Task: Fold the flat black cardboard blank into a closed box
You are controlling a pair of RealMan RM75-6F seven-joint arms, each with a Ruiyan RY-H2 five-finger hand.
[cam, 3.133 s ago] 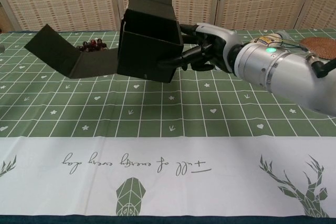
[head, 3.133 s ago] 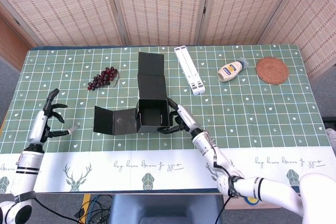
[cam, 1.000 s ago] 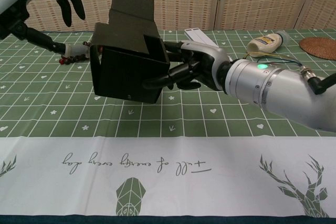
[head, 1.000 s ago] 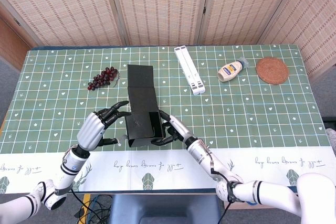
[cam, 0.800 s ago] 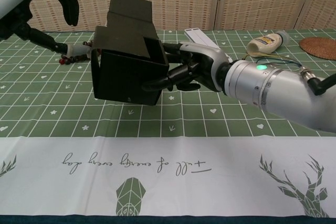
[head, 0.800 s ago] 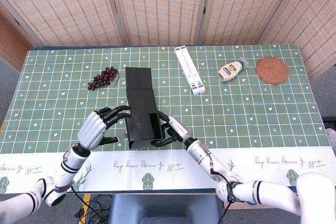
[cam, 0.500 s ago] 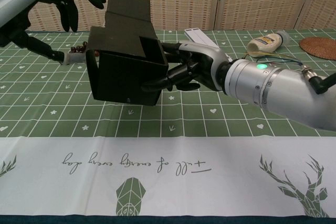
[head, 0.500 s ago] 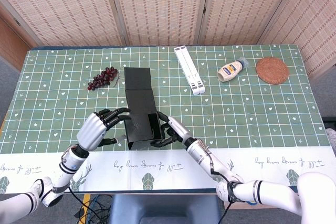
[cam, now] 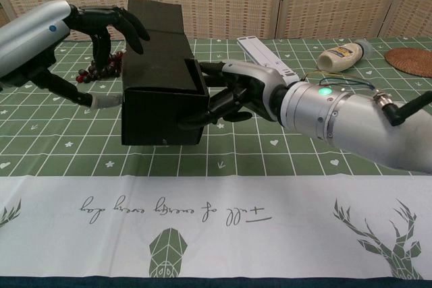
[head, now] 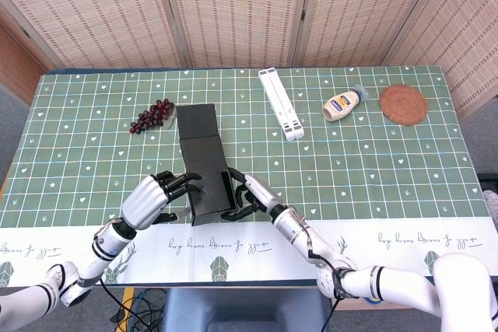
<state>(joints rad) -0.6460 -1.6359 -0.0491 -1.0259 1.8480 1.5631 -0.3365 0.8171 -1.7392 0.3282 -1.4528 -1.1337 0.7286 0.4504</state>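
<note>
The black cardboard box [head: 206, 196] is held in the air near the table's front edge, its long lid flap [head: 198, 134] stretching away toward the back. In the chest view the box [cam: 162, 116] looks closed on its near face. My left hand [head: 152, 198] meets its left side: the fingers [cam: 125, 25] curl over the top edge and the thumb lies against the left wall. My right hand [head: 250, 196] holds the right side, its fingers [cam: 209, 109] wrapped along the front right corner. The box's inside is hidden.
A bunch of grapes [head: 152, 114] lies back left of the box. A white folded stand [head: 281, 103], a mayonnaise bottle [head: 343, 103] and a woven coaster [head: 403, 104] sit at the back right. The white deer-print cloth border [cam: 202, 214] runs along the front.
The left side panel has been folded up against the box. My left hand has come in from the left onto the box. The box has shifted toward the front left with the right hand.
</note>
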